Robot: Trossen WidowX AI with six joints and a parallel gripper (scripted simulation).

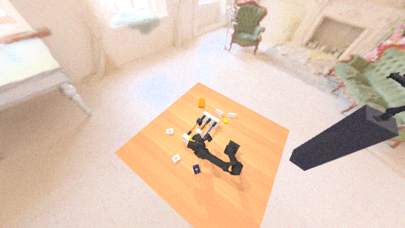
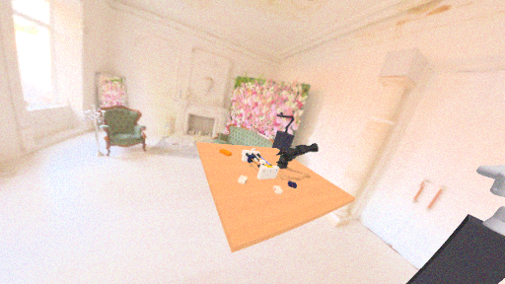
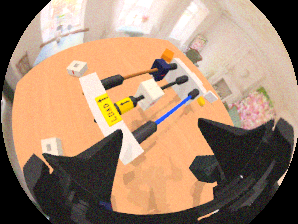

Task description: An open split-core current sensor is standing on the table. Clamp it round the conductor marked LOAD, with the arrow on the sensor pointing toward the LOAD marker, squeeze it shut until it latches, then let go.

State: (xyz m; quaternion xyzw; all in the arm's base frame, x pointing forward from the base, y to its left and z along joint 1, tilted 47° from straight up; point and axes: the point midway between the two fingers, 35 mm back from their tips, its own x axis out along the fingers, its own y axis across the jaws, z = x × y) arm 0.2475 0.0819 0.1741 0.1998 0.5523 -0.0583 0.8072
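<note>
3 conductors (image 3: 174, 111) lie just ahead of the wide-open gripper (image 3: 161, 133).

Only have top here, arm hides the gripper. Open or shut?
Observer: Open. On wrist, the gripper has its fingers wide apart, with nothing between them.
Operator: Which wire does the yellow label sit on?
Observer: The label lines up with the middle one, the black wire, between the orange wire and the blue wire.
Operator: Which wire is nearest the fingers?
Observer: The blue wire. Its near end lies just ahead of one fingertip.
</note>
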